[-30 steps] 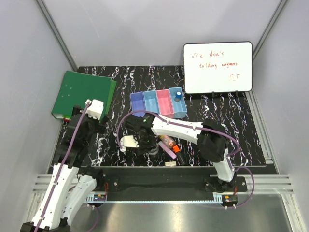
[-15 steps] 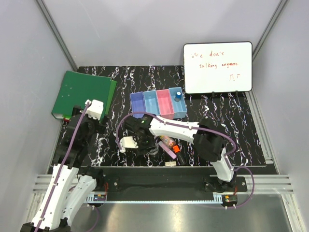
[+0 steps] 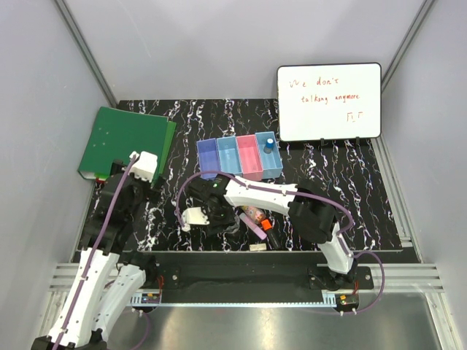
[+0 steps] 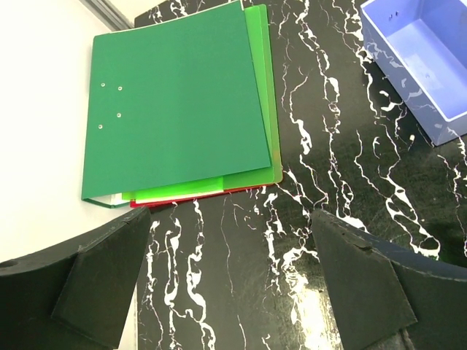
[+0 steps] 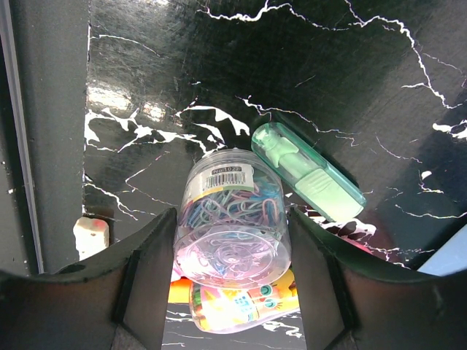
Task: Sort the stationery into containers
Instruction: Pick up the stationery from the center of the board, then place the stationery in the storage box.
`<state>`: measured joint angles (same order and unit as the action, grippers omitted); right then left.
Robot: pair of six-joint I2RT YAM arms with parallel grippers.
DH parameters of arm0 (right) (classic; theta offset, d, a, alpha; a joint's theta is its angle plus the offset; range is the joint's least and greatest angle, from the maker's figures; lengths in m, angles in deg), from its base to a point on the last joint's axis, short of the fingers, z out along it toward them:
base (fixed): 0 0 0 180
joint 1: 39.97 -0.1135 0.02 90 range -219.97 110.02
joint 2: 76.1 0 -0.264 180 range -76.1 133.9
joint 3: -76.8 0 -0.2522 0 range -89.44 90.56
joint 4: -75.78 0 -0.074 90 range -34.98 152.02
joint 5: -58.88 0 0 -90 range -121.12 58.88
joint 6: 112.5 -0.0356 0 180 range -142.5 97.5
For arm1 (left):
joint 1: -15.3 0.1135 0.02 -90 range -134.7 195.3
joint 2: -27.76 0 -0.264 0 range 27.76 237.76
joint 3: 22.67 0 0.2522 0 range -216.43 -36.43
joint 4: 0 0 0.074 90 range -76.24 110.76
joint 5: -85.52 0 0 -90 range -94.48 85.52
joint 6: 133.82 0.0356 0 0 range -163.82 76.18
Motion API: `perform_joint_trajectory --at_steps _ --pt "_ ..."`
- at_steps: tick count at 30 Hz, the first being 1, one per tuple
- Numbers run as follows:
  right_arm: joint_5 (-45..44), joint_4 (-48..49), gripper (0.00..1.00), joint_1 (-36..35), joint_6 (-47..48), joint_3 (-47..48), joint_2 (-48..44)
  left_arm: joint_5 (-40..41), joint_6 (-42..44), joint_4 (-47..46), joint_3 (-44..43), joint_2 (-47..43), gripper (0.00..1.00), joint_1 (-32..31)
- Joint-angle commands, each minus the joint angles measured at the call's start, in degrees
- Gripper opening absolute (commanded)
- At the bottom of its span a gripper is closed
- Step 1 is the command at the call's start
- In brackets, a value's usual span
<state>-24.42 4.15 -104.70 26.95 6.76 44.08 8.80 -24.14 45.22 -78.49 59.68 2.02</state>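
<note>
In the right wrist view a clear round jar (image 5: 233, 226) full of coloured paper clips sits between the fingers of my right gripper (image 5: 232, 213), which press on both its sides. A green highlighter (image 5: 310, 171) lies just beside the jar, an orange-and-yellow tube (image 5: 241, 306) lies under it, and a beige eraser (image 5: 91, 235) is to the left. From above, the gripper hides the jar. A pink highlighter (image 3: 253, 224) and an orange-capped marker (image 3: 267, 226) lie to its right. The containers (image 3: 239, 157) stand behind, a blue-capped bottle (image 3: 269, 143) in the rightmost. My left gripper (image 4: 230, 219) hangs open over bare table.
A green binder (image 4: 179, 102) lies at the far left, just ahead of the left gripper. The leftmost blue bin (image 4: 398, 76) shows at that view's upper right. A whiteboard (image 3: 328, 102) with orange writing stands at the back right. The table's near edge runs just in front of the eraser.
The right arm has shifted slightly to the left, its gripper staying on the jar near the pile. The left arm has not moved.
</note>
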Motion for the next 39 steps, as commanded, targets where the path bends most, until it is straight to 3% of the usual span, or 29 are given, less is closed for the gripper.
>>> perform_joint_trajectory --at_steps 1,3,9,22,30,39 --pt "-3.61 1.35 0.31 0.74 -0.14 -0.58 -0.29 -1.76 0.53 -2.55 0.40 -0.46 0.99 0.27" --pt "-4.50 1.53 0.22 1.62 -0.93 0.12 -1.17 -3.08 0.79 -2.11 0.49 -0.46 0.99 0.27" --pt "-5.38 1.62 0.15 6.10 -5.68 2.58 -6.53 -7.30 0.36 -0.35 0.49 -0.20 0.99 0.27" --pt "-3.97 4.86 0.11 13.39 -15.35 7.07 -15.32 -16.70 -2.81 0.70 -4.43 8.85 0.99 0.27" --pt "-10.38 10.22 0.11 22.09 -13.33 6.71 -13.58 -18.81 -3.25 0.79 -4.43 8.95 0.98 0.27" --pt "-11.27 12.34 0.11 30.27 -9.55 11.55 -6.46 -19.87 -2.37 1.58 -4.87 8.77 0.98 0.27"
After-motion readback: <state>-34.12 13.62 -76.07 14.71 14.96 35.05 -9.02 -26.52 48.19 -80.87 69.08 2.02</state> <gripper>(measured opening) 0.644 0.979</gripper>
